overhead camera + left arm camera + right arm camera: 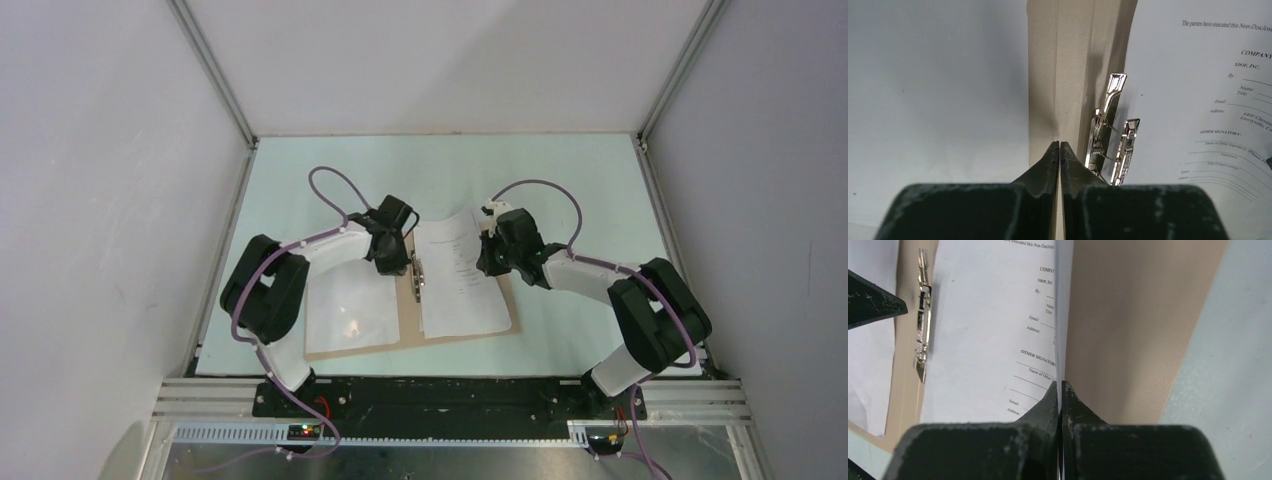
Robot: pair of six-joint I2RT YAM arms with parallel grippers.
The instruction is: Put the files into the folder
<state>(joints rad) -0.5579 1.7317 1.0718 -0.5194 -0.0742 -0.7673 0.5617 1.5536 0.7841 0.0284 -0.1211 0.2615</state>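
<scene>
The tan folder lies open on the table, its metal spine clip standing up in the middle. The files, white printed sheets, rest on the folder's right half. My right gripper is shut on the right edge of the files, which is lifted off the folder. My left gripper is shut with nothing visible in it. Its tips hover over the folder's spine, just left of the clip.
A glossy pale sleeve covers the folder's left half. The pale green mat extends behind and to both sides. White enclosure walls with aluminium posts ring the table. The arm bases sit on the near rail.
</scene>
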